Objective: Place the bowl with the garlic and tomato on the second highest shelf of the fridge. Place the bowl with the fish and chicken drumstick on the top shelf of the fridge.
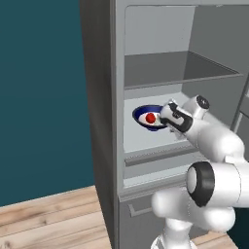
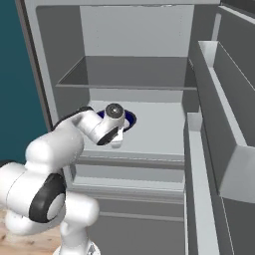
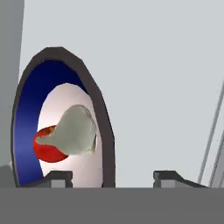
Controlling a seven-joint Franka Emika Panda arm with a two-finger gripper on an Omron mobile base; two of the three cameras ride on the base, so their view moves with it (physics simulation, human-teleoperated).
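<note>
The bowl with the garlic and tomato (image 1: 146, 113) is dark blue outside and white inside. It rests on the pale second highest shelf (image 1: 141, 141) of the open fridge, towards the left. The red tomato (image 3: 47, 151) and whitish garlic (image 3: 76, 131) lie inside it. My gripper (image 3: 114, 177) is open, one fingertip (image 3: 61, 177) inside the bowl and the other outside, with the near rim between them, not pinched. The hand (image 2: 112, 127) hides most of the bowl (image 2: 128, 119) from the right. The darker top shelf (image 1: 165, 68) is bare. The bowl with the fish and chicken drumstick is out of view.
The fridge's left wall (image 1: 99, 97) stands close beside the bowl. The open door with its bins (image 2: 219, 99) reaches out on the right. A drawer front (image 1: 146, 206) lies below the shelves, and a wooden surface (image 1: 48, 214) lies at the lower left.
</note>
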